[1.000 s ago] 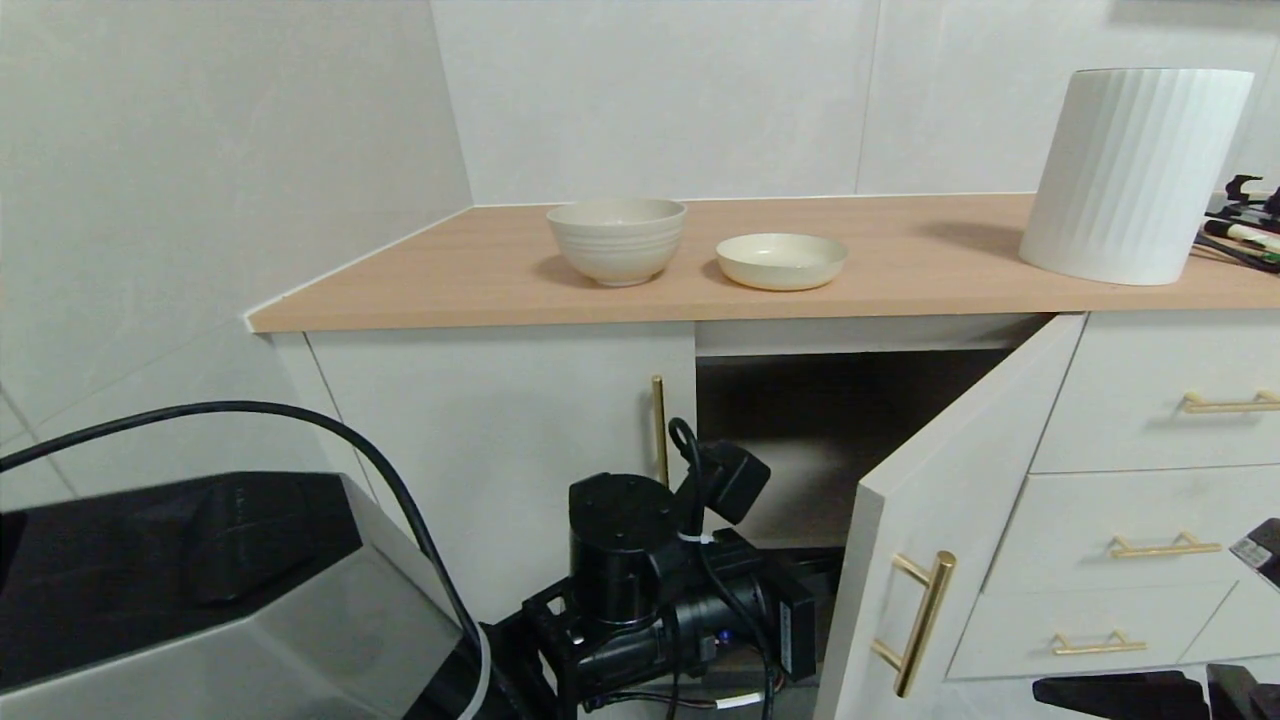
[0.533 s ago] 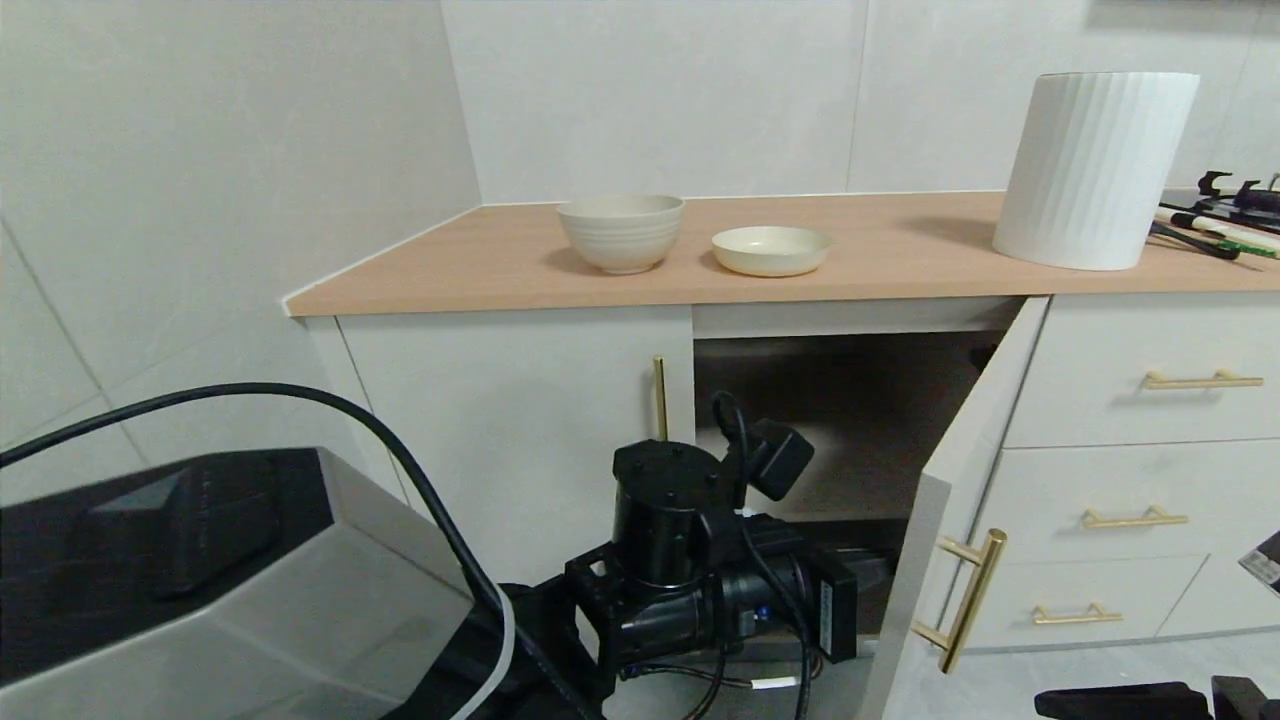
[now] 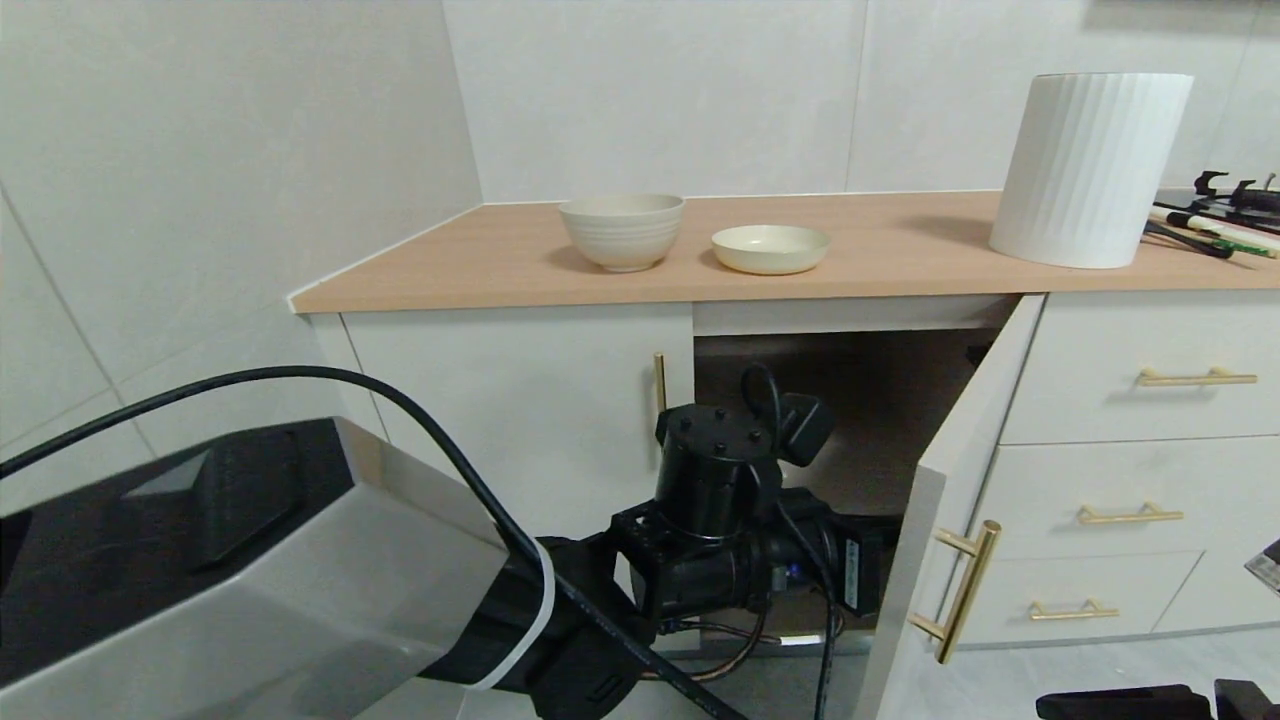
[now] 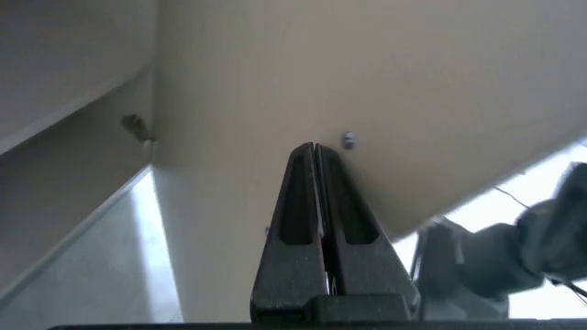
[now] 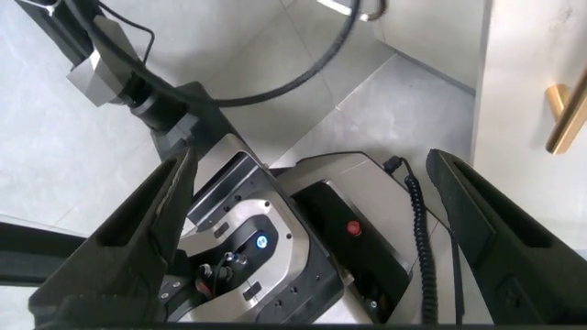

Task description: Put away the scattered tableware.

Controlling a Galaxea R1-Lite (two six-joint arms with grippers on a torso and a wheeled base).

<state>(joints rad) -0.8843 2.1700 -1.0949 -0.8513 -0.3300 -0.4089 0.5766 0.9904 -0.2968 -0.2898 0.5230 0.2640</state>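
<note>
Left jaws (image 4: 315, 183): clenched on nothing, tips pressed together, close to a pale cupboard panel; arm low before the open cupboard.
Counter (image 3: 470, 275): one, wood-toned, carrying both pieces of tableware.
Bowl (image 3: 622, 230): one, ribbed, upright, toward the counter's left end.
Dish (image 3: 770, 248): one, shallow, just beside the bowl on its right, not touching it.
Cupboard (image 3: 860, 400): open directly below the dish, dark inside; judged the likely store.
Door (image 3: 965, 450): one swung open; a second shut to its left.
Ribbed container (image 3: 1090, 165): one, white, tall, well apart from the tableware.
Drawers (image 3: 1130, 370): three, all shut.
Handles (image 3: 965, 590): five, brass-coloured.
Right jaws (image 5: 312, 158): released, spread wide, low over the floor near the open door's handle.
Put away: none of two, by present positions.
Risk, grasp: smooth rounded rims likely to slip from a narrow pinch.
Risk, collision: bowl and dish close enough for a knock when lifting either.
Risk, door: open leaf standing in the right arm's likely path.
</note>
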